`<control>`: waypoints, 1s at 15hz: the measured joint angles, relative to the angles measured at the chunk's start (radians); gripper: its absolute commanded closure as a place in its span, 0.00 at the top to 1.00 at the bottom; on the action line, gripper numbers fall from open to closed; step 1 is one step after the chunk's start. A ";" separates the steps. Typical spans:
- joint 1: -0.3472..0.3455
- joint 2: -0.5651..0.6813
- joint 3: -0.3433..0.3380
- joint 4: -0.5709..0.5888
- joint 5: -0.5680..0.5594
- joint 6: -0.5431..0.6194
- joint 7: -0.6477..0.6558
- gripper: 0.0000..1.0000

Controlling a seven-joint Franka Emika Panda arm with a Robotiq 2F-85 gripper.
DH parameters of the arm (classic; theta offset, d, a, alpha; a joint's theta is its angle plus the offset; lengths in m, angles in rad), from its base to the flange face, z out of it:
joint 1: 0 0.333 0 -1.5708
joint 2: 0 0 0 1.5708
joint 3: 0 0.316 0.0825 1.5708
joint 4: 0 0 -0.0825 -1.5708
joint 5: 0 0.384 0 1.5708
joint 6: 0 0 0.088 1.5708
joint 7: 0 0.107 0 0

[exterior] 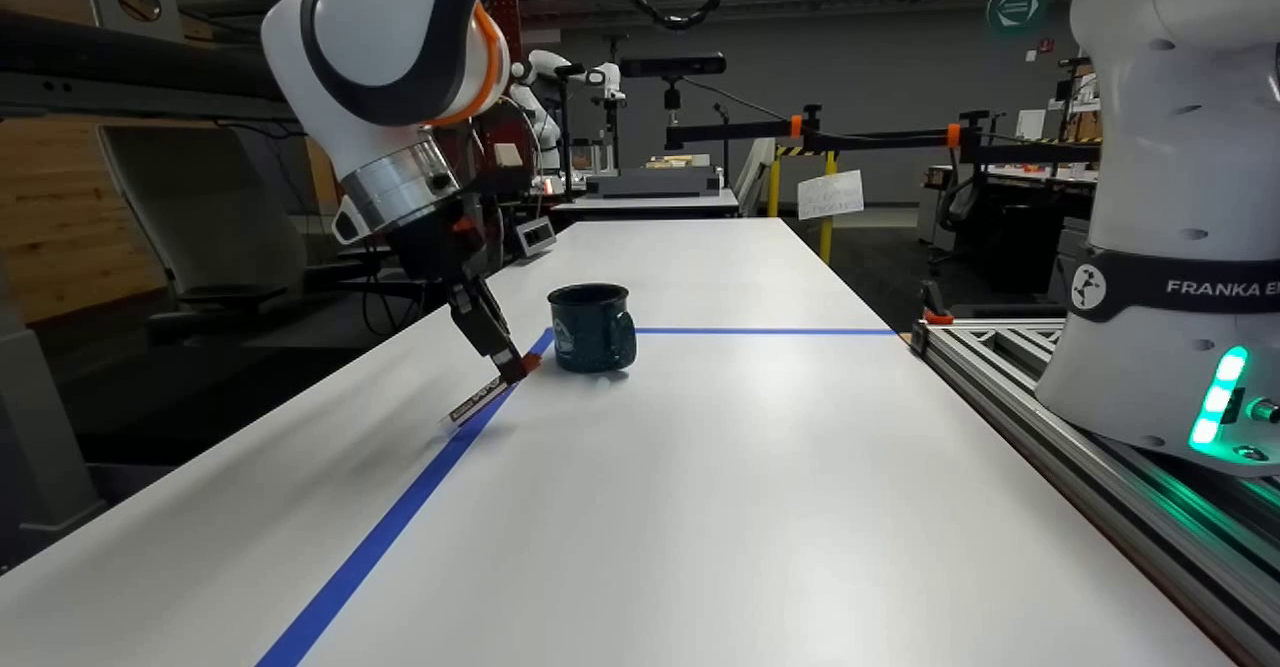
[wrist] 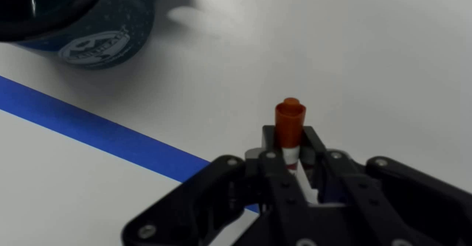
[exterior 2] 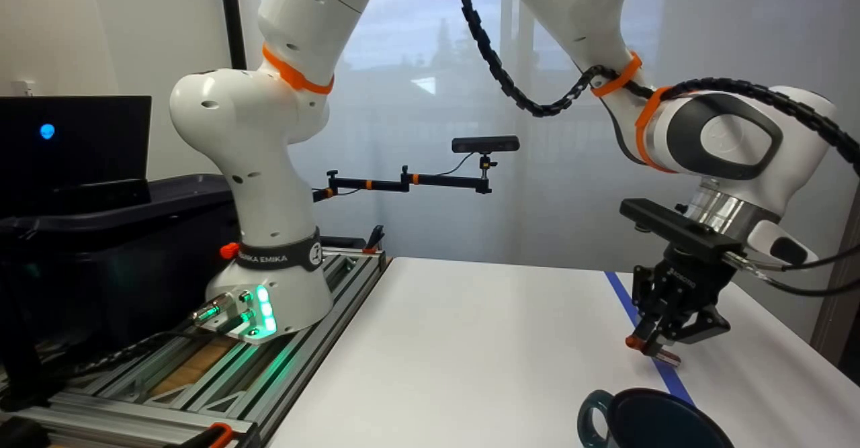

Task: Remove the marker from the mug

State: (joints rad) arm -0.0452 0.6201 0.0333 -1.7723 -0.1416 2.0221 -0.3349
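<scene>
The marker has an orange cap and a pale printed body; it shows in both exterior views (exterior: 478,402) (exterior 2: 667,357) and in the wrist view (wrist: 290,124). My gripper (exterior: 513,369) (exterior 2: 650,347) (wrist: 289,137) is shut on the marker near its cap. The marker is tilted, cap end up, outside the mug and over the blue tape line. I cannot tell whether its low end touches the table. The dark teal mug (exterior: 592,332) (exterior 2: 665,421) (wrist: 110,39) stands upright beside the gripper, apart from it. The mug is cut off in the wrist view.
A blue tape line (exterior: 400,517) runs along the white table (exterior: 700,507), with a crossing line (exterior: 760,331) behind the mug. The robot base (exterior: 1170,367) stands on a metal frame at the table's side. A small grey device (exterior: 535,237) sits at the far edge.
</scene>
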 measured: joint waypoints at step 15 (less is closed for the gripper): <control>-0.014 0.037 -0.001 0.012 -0.006 -0.194 -0.047 1.00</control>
State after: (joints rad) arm -0.0593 0.6570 0.0325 -1.7599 -0.1478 1.8279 -0.3820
